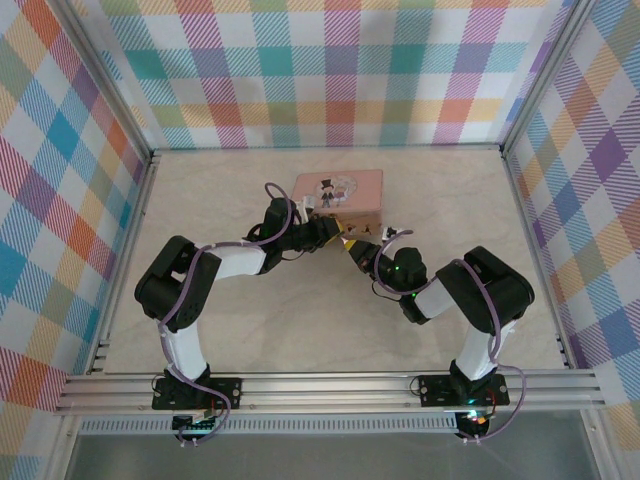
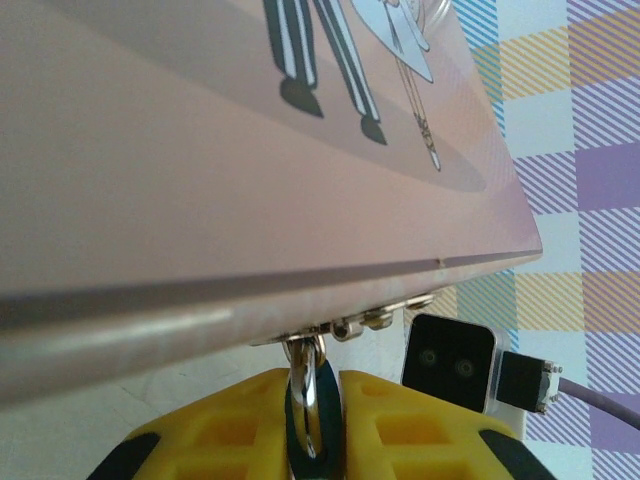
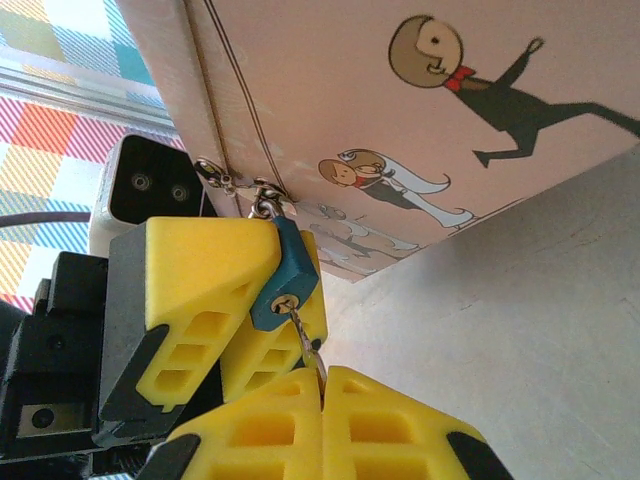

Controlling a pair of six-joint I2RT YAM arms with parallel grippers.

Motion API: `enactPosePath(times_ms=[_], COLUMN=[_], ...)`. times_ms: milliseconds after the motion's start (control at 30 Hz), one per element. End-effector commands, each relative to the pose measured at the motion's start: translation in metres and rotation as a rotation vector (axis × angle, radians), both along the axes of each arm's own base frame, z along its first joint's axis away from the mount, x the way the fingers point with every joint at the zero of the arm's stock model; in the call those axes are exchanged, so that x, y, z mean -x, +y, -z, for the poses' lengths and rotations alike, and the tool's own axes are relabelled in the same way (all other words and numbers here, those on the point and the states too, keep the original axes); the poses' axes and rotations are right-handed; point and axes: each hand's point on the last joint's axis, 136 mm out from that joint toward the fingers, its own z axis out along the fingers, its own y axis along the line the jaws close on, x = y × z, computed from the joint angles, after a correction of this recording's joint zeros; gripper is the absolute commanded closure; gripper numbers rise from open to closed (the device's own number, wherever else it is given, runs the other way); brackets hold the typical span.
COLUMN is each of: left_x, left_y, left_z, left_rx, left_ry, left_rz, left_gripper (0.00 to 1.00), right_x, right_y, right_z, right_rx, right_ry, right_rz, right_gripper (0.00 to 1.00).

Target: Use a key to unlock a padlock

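The padlock (image 3: 287, 272) is a small bluish block hanging by its silvery shackle (image 2: 310, 378) from the hasp of the pink tin (image 1: 340, 195). My left gripper (image 2: 322, 412) is part open around the padlock's body, one yellow finger (image 3: 205, 265) on each side. My right gripper (image 3: 322, 385) is shut on the key (image 3: 311, 347), a thin silvery strip. The key's tip sits in the keyhole (image 3: 283, 303) on the padlock's underside. From above, the left gripper (image 1: 332, 232) and the right gripper (image 1: 357, 250) meet at the tin's front edge.
The pink tin (image 3: 420, 110) with cartoon figures lies flat at the middle back of the pale table (image 1: 280, 320). Checked walls (image 1: 340, 70) enclose the table on three sides. The right wrist's camera housing (image 2: 452, 362) hangs close beside the left fingers.
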Motion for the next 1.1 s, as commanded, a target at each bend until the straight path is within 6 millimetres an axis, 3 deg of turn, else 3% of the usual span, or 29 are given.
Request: enactPosePath(times_ms=[0, 433, 1067], left_x=[0.01, 0.01, 0.008], left_y=[-0.011, -0.011, -0.013], left_z=[-0.04, -0.037, -0.041], left_rx=[0.088, 0.084, 0.105], left_ry=[-0.081, -0.077, -0.08], left_rz=[0.052, 0.052, 0.052], left_gripper=[0.83, 0.83, 0.83], right_x=[-0.009, -0.006, -0.004], right_y=[0.001, 0.002, 0.001], right_z=[-0.021, -0.035, -0.029], right_rx=[-0.043, -0.054, -0.048], right_ry=[-0.067, -0.103, -0.086], right_rz=[0.029, 0.017, 0.025], right_gripper=[1.0, 1.0, 1.0])
